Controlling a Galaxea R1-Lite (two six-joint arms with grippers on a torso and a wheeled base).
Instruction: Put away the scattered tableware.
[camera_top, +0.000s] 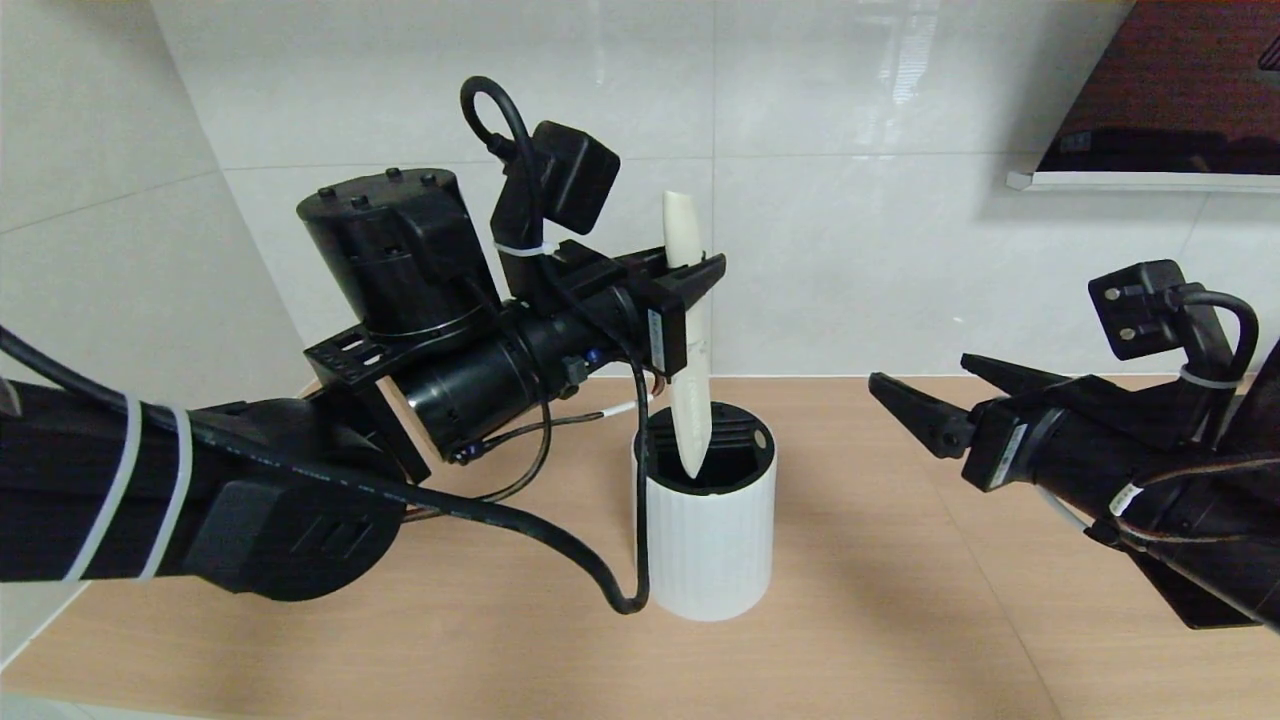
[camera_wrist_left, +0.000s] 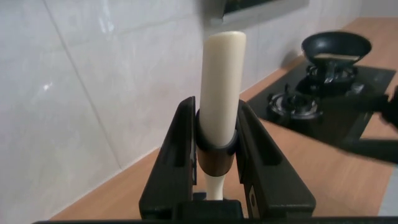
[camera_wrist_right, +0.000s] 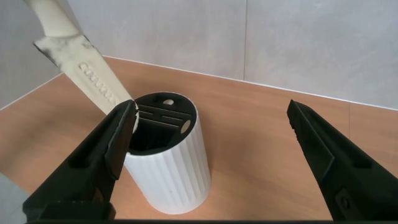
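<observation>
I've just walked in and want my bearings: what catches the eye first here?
The left tool, shut on a cream knife, holds it upright with the blade tip at the mouth of a white ribbed holder on the wooden counter. To the holder's right, the right tool hangs open above the counter.

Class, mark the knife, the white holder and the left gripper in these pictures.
knife (camera_top: 690, 400), head view, on the bare blade.
white holder (camera_top: 710, 550), head view, on its ribbed outer wall.
left gripper (camera_wrist_left: 217, 115), left wrist view, midway between its fingertips.
</observation>
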